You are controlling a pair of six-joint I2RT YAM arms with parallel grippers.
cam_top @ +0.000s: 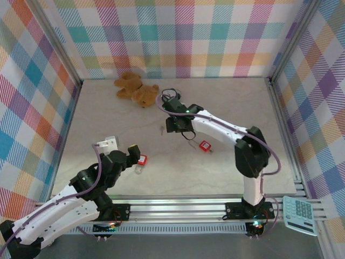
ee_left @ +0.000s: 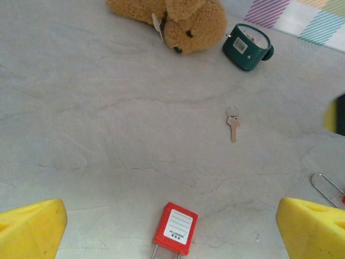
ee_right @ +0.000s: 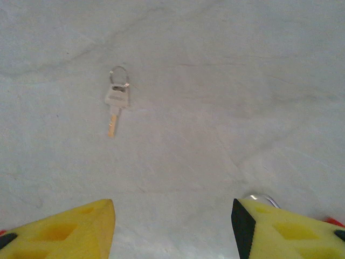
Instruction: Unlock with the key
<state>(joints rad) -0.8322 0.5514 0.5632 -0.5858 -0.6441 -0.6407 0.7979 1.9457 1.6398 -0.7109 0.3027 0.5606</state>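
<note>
While the key (ee_right: 116, 100) lies flat on the pale table (cam_top: 108, 116), the right jaws hang over the table close to it. They are partly open and have nothing in them. From the right wrist, the key is in front of the 2 yellow fingertips (ee_right: 64, 229), more to the left side. It touches neither of them. Its little ring points away from the jaws and its blade points back at them. A bit of silver loop (ee_right: 261, 198) peeks out just beside the other fingertip.

From above, the key is near the middle of the table, just beside the end of the right arm (cam_top: 215, 127). 1 red padlock (cam_top: 205, 145) lies near that arm.

The left jaws are wide apart and hold nothing. The second red padlock (ee_left: 175, 225) lies on the table between their yellow fingertips (ee_left: 32, 229), apart from both, with its white label facing up.

At the far end of the table lies a brown teddy bear (ee_left: 183, 19). A small dark green round thing (ee_left: 248, 46) sits just beside it. A calculator (cam_top: 299, 215) rests at the near right corner.
</note>
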